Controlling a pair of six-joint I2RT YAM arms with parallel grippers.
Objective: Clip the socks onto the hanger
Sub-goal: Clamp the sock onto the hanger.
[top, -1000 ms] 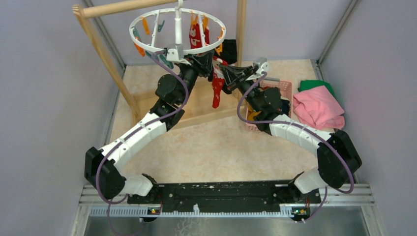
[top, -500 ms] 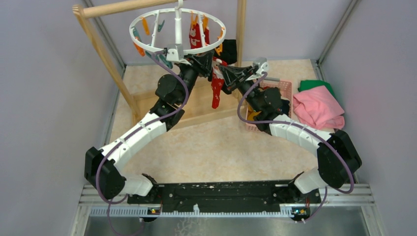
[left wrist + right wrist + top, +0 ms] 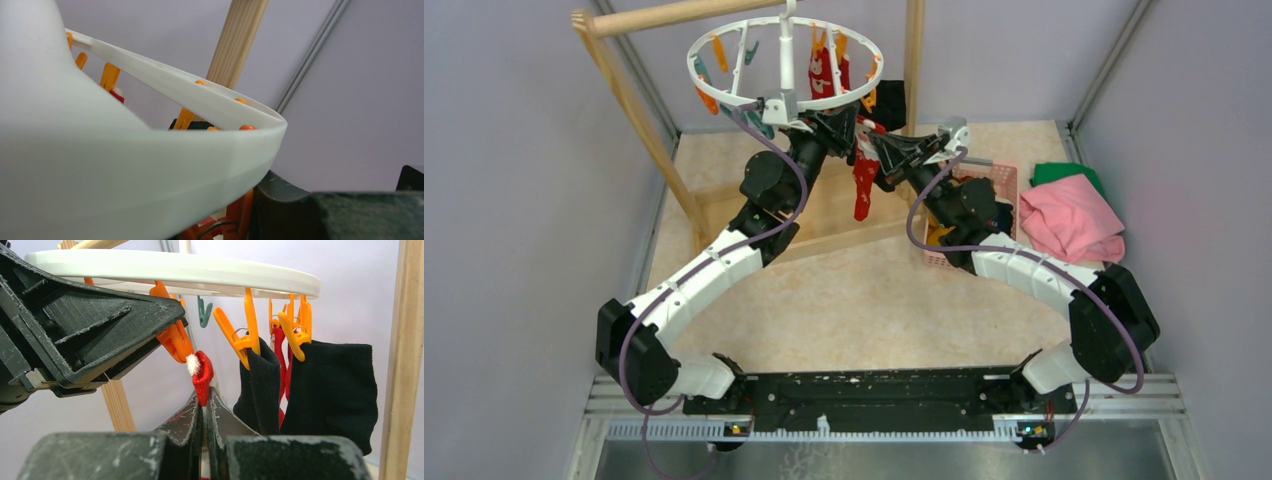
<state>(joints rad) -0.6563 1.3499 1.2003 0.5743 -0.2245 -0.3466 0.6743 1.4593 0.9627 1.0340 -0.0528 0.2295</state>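
The white ring hanger (image 3: 784,62) hangs from the wooden rack, with orange and teal clips under it. My left gripper (image 3: 844,122) is at the ring's near rim, shut on an orange clip (image 3: 172,342); its black fingers (image 3: 100,325) show in the right wrist view. My right gripper (image 3: 876,142) is shut on a red sock with white trim (image 3: 202,374), whose top edge touches that clip. The sock hangs below in the top view (image 3: 864,185). Two black socks (image 3: 330,390) and a red-white patterned sock (image 3: 283,365) hang clipped. The ring (image 3: 150,165) fills the left wrist view.
The wooden frame rack (image 3: 629,95) stands at the back left, and its right post (image 3: 400,365) is close beside the hung socks. A pink basket (image 3: 1002,185) sits behind my right arm. Pink cloth (image 3: 1074,222) and green cloth (image 3: 1064,172) lie at the right.
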